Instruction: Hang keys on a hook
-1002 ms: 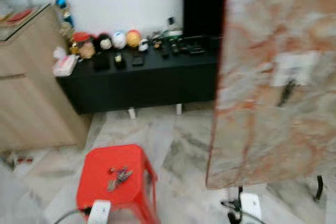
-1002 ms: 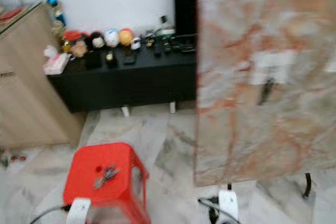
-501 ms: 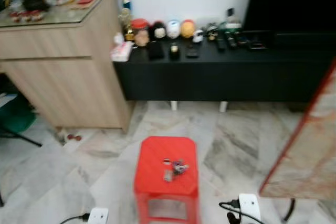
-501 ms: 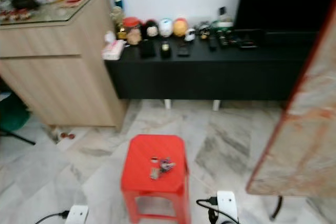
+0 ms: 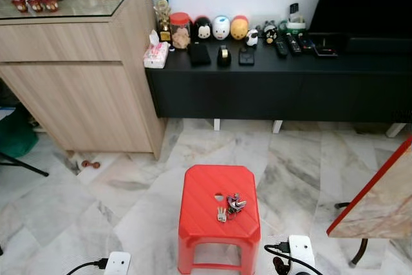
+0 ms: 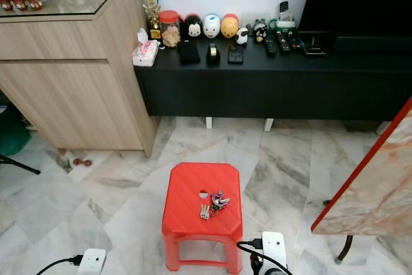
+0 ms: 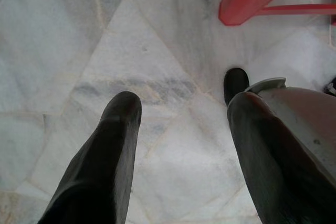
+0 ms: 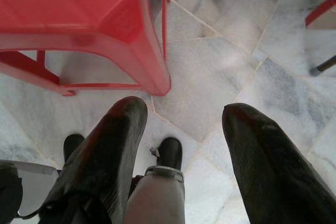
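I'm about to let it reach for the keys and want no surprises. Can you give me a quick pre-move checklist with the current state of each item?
1. Keys lie free on the red stool: ok.
2. Stool top bare around the keys: ok.
3. Left gripper fingers apart, holding nothing: ok.
4. Right gripper fingers apart, holding nothing: ok.
5. Grippers near the keys: not ok, both hang low over the floor.
6. Hook located: cannot tell; just a corner of the marble-patterned board is in frame.

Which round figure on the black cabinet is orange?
The orange figure, rightmost of the three in the row; the white one sits beside it, then the black one, on the cabinet.
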`<state>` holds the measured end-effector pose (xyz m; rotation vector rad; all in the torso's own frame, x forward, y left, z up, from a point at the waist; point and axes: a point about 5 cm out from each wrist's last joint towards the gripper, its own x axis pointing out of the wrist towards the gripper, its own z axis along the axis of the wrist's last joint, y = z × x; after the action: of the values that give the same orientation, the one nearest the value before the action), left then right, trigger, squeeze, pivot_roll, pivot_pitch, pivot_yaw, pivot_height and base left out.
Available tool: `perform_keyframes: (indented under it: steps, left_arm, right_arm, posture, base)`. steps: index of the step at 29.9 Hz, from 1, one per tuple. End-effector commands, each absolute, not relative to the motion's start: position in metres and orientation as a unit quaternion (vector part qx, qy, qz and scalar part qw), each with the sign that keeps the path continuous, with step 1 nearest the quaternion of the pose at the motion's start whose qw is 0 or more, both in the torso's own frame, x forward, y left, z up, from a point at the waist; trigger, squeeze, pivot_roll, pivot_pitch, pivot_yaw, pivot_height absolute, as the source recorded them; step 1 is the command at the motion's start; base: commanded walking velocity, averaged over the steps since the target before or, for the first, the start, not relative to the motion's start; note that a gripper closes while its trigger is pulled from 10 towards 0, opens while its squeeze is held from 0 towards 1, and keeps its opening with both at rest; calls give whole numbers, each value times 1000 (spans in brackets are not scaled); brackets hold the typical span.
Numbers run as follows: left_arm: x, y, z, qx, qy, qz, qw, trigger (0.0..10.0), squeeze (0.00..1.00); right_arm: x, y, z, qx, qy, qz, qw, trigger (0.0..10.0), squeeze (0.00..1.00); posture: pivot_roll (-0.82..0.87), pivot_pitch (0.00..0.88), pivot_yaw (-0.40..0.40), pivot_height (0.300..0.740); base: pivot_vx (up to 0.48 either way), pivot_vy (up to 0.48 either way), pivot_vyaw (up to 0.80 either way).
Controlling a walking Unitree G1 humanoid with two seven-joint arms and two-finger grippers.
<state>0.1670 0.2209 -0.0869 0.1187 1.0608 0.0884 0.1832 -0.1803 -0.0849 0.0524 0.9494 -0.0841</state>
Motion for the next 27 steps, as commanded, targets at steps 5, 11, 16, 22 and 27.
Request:
perform_keyframes:
  steps: [5,11,16,22,27]
  left_arm:
    - [162,220,-89,58,509,41,858,10000,0]
    - [165,220,-88,58,504,39,861,10000,0]
    - [165,219,-88,56,505,40,861,10000,0]
    - [164,220,-88,55,505,43,860,10000,0]
    - [164,221,-88,51,505,49,860,10000,0]
  right_arm:
    - [180,-181,-86,31,458,-48,887,10000,0]
    - [181,-181,-86,32,453,-56,889,10000,0]
    - [181,-181,-85,34,453,-58,889,10000,0]
    - [182,-182,-85,32,453,-54,889,10000,0]
    - [182,-182,-85,32,452,-54,890,10000,0]
  posture:
    - [68,17,26,740]
    - [63,31,26,740]
    - [66,41,25,740]
    - [67,44,23,740]
    - [69,43,23,740]
  base:
    - [0,252,0]
    - [0,250,0]
    - [0,253,0]
    - [0,252,0]
    - [0,250,0]
